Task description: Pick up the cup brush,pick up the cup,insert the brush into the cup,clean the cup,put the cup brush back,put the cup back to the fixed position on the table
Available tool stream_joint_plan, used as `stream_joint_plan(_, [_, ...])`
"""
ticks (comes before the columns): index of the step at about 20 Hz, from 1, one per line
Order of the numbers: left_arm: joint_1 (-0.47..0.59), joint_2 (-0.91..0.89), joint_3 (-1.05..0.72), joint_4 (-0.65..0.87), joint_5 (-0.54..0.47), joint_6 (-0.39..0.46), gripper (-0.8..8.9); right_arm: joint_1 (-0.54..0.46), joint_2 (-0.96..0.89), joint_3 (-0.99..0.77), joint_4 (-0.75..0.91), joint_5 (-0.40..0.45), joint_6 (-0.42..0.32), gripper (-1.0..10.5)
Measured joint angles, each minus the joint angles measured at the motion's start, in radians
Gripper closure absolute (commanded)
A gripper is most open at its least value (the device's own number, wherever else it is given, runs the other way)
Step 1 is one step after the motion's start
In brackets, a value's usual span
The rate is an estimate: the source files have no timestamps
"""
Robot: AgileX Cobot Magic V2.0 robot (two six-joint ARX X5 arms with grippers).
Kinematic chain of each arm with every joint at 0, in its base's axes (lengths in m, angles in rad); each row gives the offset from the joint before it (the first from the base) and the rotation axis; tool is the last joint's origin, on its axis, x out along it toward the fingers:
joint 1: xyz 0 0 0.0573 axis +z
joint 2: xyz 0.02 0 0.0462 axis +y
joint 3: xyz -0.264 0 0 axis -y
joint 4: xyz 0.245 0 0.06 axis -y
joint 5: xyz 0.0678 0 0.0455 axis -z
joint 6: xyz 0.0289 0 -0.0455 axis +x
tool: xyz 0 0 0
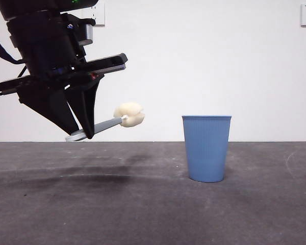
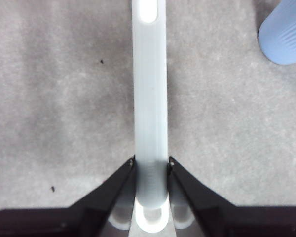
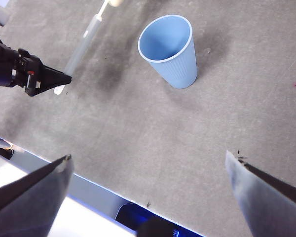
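Brush held aloft by your left gripper; cup standing untouched on the table.

Your left gripper (image 1: 81,133) has its two black jaws clamped on the grey handle of the cup brush (image 1: 112,123), near the handle's white end, and you can confirm the pinch in the left wrist view (image 2: 150,165), where the jaws press both sides of the handle. The brush hangs clear of the table (image 1: 143,204), tilted, with its cream-yellow sponge head raised and pointing toward the cup (image 1: 206,148). The cup stands upright on the table, mouth up, well apart from the brush and from both grippers. Your right gripper (image 3: 148,173) hovers high above the table with its jaws spread wide and nothing between them; the cup (image 3: 170,49) lies ahead of it.
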Motion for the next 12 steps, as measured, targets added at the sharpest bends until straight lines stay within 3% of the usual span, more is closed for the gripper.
stream_joint_plan(8, [0.0, -0.092, -0.003, -0.08, -0.066, 0.123, 8.22, 0.019, 0.028, 0.0, 0.061, -0.002, -0.001, 3.5])
stream_joint_plan(12, [0.0, -0.258, -0.003, -0.11, -0.052, 0.173, 8.22, 0.033, 0.112, -0.064, 0.178, -0.104, -0.001, 3.5])
